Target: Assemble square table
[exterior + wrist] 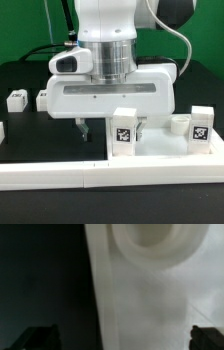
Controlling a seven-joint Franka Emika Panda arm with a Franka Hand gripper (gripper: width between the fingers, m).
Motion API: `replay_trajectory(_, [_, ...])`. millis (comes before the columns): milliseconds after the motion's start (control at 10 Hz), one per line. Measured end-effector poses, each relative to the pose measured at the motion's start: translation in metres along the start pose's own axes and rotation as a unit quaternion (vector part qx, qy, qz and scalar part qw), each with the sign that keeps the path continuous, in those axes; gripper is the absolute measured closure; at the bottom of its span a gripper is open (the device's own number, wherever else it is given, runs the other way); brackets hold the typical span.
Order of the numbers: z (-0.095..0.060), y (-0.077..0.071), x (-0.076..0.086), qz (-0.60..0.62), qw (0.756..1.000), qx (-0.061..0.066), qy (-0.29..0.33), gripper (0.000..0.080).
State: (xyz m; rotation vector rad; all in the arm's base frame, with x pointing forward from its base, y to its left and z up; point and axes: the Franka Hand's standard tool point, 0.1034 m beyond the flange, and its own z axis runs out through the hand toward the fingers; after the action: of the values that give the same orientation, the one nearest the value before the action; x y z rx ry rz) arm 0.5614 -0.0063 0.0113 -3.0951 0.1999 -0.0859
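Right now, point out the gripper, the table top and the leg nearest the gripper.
gripper [122,335]: wrist view, midway between fingertips.
table top [165,150]: exterior view, bare surface.
leg [123,130]: exterior view, tagged face.

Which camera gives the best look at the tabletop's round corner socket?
The wrist view: the round socket shows close up, sunk into the white tabletop. In the exterior view the open gripper and a tagged leg cover part of the tabletop, and the socket shows only small.
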Motion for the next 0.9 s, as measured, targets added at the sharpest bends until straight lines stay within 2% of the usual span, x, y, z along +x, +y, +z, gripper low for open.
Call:
replay_trajectory(100, [0.003, -0.005, -0.003, -0.001, 1.0, 0.002, -0.003, 0.015])
replay_trajectory(400, [0.003, -0.005, -0.003, -0.001, 1.0, 0.002, -0.003, 0.0177])
replay_trajectory(500, [0.003, -0.005, -0.003, -0.001, 1.0, 0.002, -0.003, 0.0376])
replay_trajectory(600, [0.003, -0.002, -0.002, 0.0, 1.0, 0.0, -0.003, 0.0376])
replay_trajectory(800, [0.003, 0.009, -0.002, 0.005, 1.0, -0.005, -0.003, 0.0728])
replay_trajectory(900, [0.003, 0.009, -0.002, -0.001, 1.0, -0.007, -0.004, 0.0728])
